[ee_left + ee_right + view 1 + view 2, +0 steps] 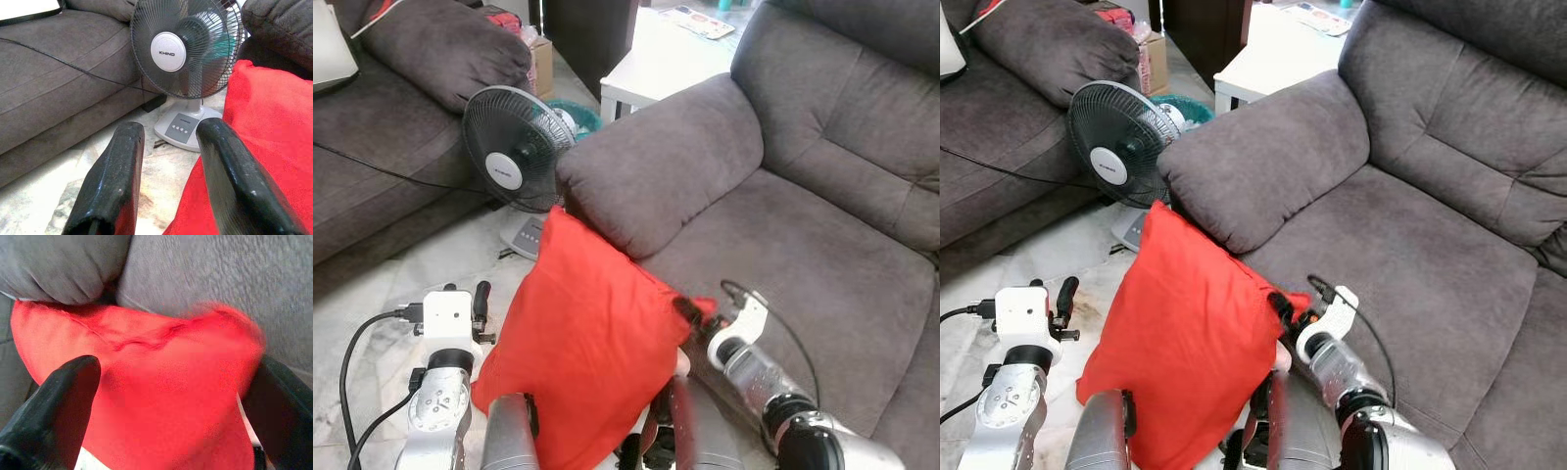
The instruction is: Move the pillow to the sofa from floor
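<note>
right gripper (690, 311) open around red pillow (582, 352) corner, nearer arm | pillow leans upright against sofa, long axis vertical, on floor | left gripper (480, 308) beside it, fingers apart, holding nothing | sofa seat (803, 284) just ahead-right of right gripper

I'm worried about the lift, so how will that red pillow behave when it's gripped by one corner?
The red pillow looks soft: its cloth creases between the right gripper's open fingers, so it will likely sag. It seems light, probably easy to lift.
</note>
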{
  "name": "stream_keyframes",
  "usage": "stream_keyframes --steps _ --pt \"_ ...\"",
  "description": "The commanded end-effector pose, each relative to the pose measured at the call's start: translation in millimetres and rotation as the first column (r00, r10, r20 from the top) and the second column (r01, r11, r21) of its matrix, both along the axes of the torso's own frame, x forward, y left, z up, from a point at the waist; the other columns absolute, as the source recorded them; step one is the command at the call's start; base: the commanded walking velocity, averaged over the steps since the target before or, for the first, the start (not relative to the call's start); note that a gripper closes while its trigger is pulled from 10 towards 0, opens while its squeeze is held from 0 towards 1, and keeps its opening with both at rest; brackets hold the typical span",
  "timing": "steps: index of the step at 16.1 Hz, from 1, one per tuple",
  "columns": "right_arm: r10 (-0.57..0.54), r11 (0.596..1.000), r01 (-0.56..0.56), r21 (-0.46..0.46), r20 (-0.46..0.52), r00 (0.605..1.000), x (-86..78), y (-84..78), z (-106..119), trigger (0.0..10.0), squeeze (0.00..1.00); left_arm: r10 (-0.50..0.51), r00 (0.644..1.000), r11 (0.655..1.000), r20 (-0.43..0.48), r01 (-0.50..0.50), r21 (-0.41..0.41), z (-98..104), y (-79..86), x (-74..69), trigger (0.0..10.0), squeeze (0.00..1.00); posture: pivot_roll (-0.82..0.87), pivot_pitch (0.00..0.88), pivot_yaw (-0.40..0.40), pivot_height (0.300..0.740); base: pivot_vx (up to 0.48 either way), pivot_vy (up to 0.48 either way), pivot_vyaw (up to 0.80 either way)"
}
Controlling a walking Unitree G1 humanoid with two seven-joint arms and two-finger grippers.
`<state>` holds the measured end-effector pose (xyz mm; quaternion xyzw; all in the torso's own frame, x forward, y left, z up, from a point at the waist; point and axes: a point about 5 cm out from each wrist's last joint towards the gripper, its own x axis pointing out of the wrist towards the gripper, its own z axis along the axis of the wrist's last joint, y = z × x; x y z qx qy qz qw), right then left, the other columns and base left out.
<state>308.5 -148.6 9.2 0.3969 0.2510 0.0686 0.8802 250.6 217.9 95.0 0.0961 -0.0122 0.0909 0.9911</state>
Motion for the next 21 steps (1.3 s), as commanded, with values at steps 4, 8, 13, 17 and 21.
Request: stream_keyframes --steps 4,8,13,17,21 --pt "-0.011 1.0 0.011 -0.014 0.008 1.0 -1.4 -10.5 -0.3 10.0 0.0 0.0 1.0 1.0 0.005 0.001 -0.01 2.8 0.2 0.2 10.0 0.0 0.3 0.158 -0.161 0.568 0.0 0.0 0.0" --pt "0.108 0.992 -0.11 -0.06 -0.03 0.994 -19.2 10.2 -17.9 10.0 0.0 -0.008 1.0 1.0 0.005 0.008 -0.007 3.4 -1.2 -1.9 10.0 0.0 0.3 0.171 -0.159 0.568 0.0 0.0 0.0" --pt "0.156 0.987 -0.157 -0.035 -0.038 0.987 -23.6 31.2 -21.2 10.0 0.0 -0.019 1.0 1.0 0.007 0.019 -0.001 6.2 -3.2 -4.9 10.0 0.0 0.32 0.195 -0.163 0.568 0.0 0.0 0.0" --pt "0.166 0.986 -0.166 0.014 0.025 0.986 -16.5 40.1 -12.1 10.0 0.0 -0.014 1.0 1.0 0.007 0.014 0.008 8.2 -1.1 -10.6 10.0 0.0 0.34 0.217 -0.172 0.568 0.0 0.0 0.0" --pt "0.16 0.987 -0.16 0.008 0.033 0.987 -14.2 43.9 -10.0 10.0 0.0 -0.008 1.0 1.0 0.014 0.007 0.02 13.9 -0.3 -15.7 10.0 0.0 0.36 0.25 -0.179 0.568 0.0 0.0 0.0"
